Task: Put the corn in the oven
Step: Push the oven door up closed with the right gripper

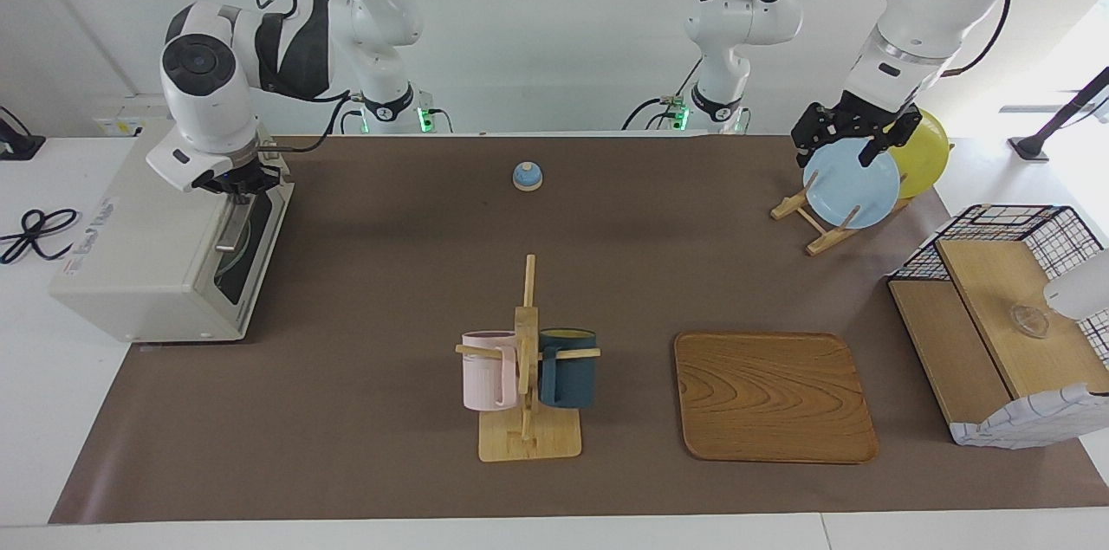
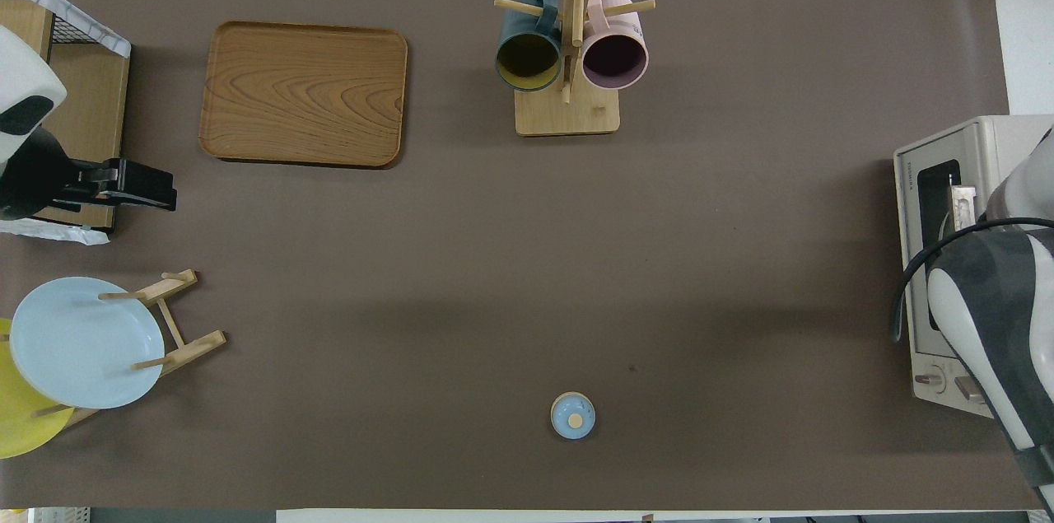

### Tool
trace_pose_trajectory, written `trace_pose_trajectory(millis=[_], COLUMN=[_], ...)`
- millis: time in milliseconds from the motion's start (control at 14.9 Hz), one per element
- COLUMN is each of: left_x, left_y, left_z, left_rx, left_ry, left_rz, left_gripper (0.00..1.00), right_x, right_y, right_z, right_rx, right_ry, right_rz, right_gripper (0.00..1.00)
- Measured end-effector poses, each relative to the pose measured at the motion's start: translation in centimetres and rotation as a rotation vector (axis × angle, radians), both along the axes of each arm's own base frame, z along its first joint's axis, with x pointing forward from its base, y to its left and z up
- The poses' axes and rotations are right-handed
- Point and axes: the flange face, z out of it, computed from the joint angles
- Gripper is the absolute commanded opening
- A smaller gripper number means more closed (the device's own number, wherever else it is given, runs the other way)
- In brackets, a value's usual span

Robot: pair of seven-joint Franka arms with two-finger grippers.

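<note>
The corn is sitting out of sight inside the oven (image 1: 147,247), whose door is standing shut at the right arm's end of the table. The right gripper (image 1: 232,183), fingers closed, is resting at the door's handle, at the oven's two o'clock in the facing view. The left gripper (image 1: 853,134), fingers spread, is hovering over the mat between the blue plate (image 1: 851,184) and the tray.

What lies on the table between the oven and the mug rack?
Nothing: in the overhead view, the brown mat is bare between the oven and the mug rack. The facing view agrees.
</note>
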Motion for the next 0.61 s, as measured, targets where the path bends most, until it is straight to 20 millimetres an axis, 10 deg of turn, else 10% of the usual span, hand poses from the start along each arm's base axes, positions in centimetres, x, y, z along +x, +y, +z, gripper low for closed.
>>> trace_pose_trajectory(millis=[606], left_x=[0.00], left_y=[0.00], left_z=[0.00], left_rx=[0.000], left_ry=[0.000], left_rz=[0.000], left_gripper=[1.00], right_x=[0.19], right_y=[-0.51], right_z=[0.56], right_rx=[0.018], right_ry=[-0.003], right_rz=[0.015], right_gripper=[0.00])
